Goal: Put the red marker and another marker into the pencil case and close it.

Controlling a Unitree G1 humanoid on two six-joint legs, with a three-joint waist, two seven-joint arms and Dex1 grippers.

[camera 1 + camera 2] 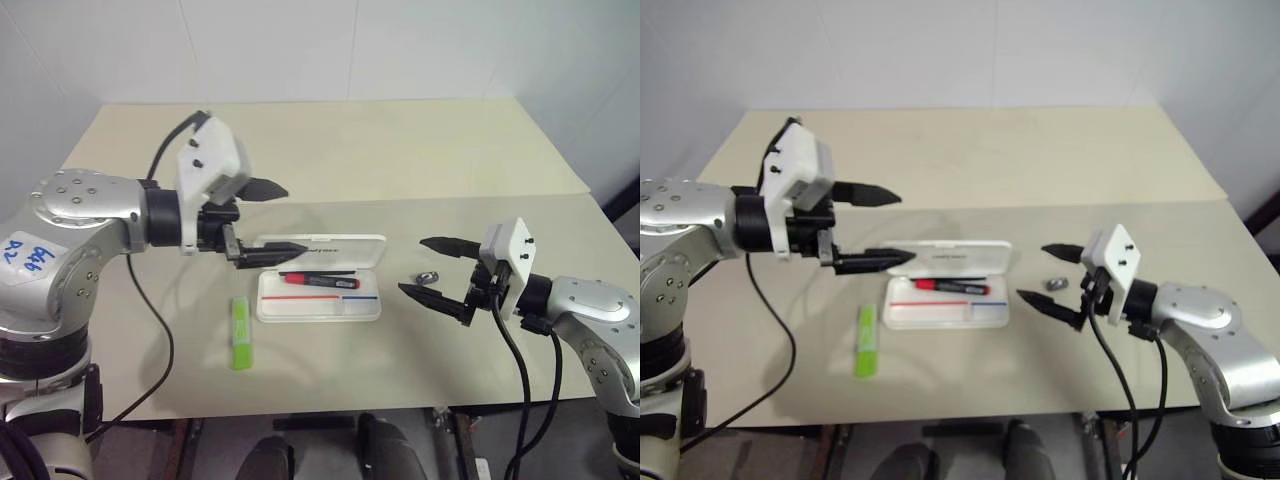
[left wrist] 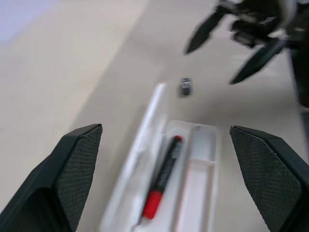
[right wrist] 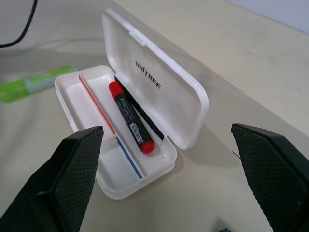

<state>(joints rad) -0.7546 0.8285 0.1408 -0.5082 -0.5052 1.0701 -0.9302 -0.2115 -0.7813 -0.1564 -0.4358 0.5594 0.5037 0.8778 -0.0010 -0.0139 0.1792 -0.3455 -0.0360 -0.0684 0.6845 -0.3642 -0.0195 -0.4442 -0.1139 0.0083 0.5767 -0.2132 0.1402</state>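
Observation:
The white pencil case (image 1: 270,308) lies open at the middle of the table, its lid (image 3: 159,92) tilted back. Inside, along the hinge side, rests the red marker (image 1: 320,280), also seen in the right wrist view (image 3: 129,116). The lime-green highlighter (image 1: 241,332) lies on the table just left of the case. My left gripper (image 1: 295,218) hovers open above the case's left end, holding nothing. To the right of the case, my right gripper (image 1: 412,266) stands open and empty, pointing toward it.
A small dark object (image 1: 428,276) sits on the table between the case and my right gripper. The beige table (image 1: 400,150) is made of two joined tops, with a white wall behind it. A black cable hangs from each arm.

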